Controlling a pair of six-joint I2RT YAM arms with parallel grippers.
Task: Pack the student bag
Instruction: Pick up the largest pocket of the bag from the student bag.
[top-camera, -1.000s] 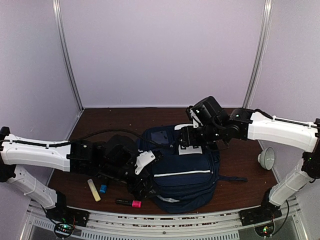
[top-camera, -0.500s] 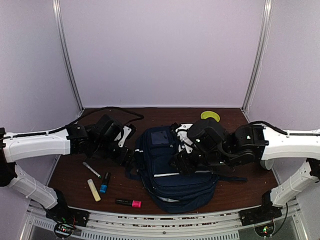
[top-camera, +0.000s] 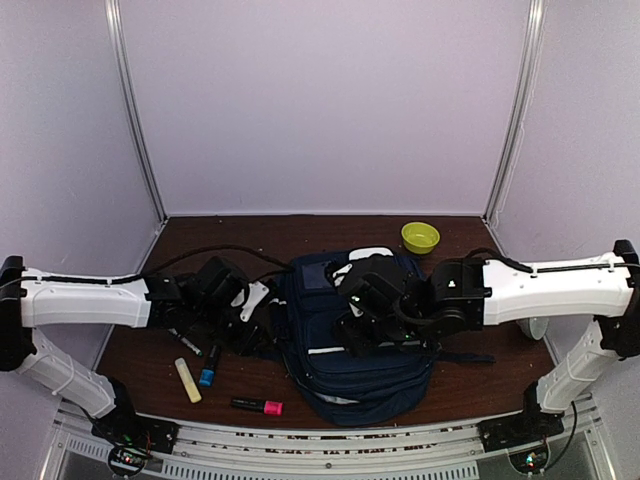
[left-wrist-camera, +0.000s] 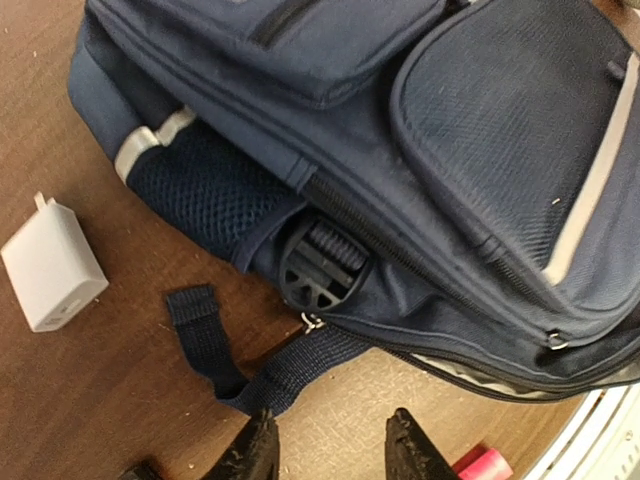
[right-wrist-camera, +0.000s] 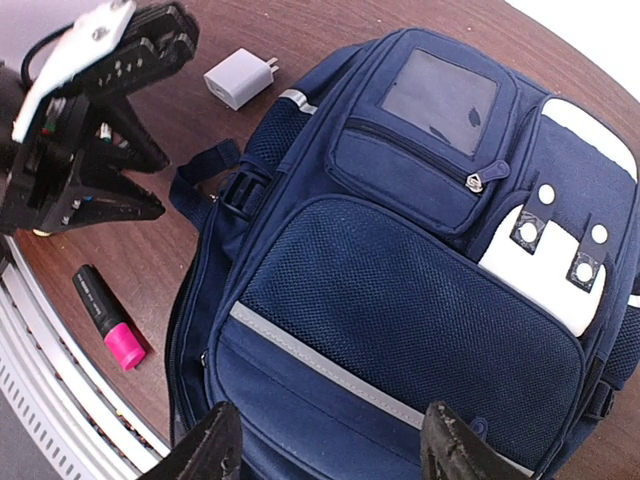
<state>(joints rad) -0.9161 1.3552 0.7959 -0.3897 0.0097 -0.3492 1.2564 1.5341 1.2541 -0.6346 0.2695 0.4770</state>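
The student bag (top-camera: 362, 352) lies flat on the table (top-camera: 250, 238), front panel up, in the middle of the near half and between the two arms. Its mesh pocket and reflective stripe face the overhead camera. The left gripper (left-wrist-camera: 330, 455) hangs low beside the bag's left flank. Its jaws are spread with nothing between them, and they point at the side strap (left-wrist-camera: 290, 370) that trails from the black buckle (left-wrist-camera: 322, 270) onto the wood. A white charger (left-wrist-camera: 52, 265) rests on the table near that flank, apart from the bag. The right gripper (right-wrist-camera: 330, 452) hovers above the bag's front. Its jaws are set wide apart and empty, and you see the mesh pocket below them. On the left near side of the table you will find a yellow highlighter (top-camera: 187, 380), a blue-capped marker (top-camera: 207, 368) and a pink highlighter (top-camera: 258, 406). A green bowl (top-camera: 420, 237) stands behind the bag.
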